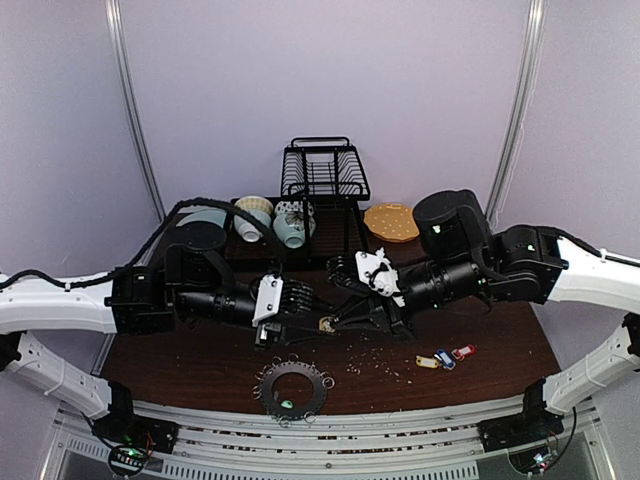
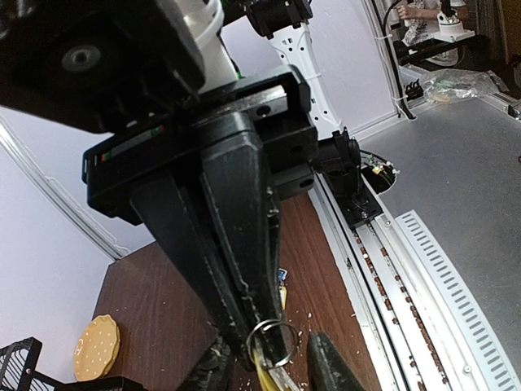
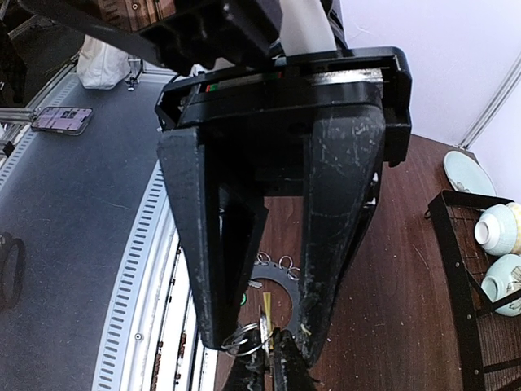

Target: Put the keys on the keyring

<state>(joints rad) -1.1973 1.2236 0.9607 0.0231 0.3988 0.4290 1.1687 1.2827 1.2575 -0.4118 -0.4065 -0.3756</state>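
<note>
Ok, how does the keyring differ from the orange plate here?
The keyring is dark grey, the plate orange. The keyring has a wide central hole and small split rings round its edge; the plate has no hole and a scalloped rim. The keyring lies at the table's near edge, the plate far back beside the wire rack. Both are round and lie flat.

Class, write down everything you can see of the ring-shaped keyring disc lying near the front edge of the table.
The keyring is a flat, dark grey disc with a wide round hole, seemingly metal or hard plastic. Small shiny split rings sit around its outer edge. It lies flat on the dark wooden table, close to the middle of its near edge. Only the table touches it; a small green spot shows in its hole.
</note>
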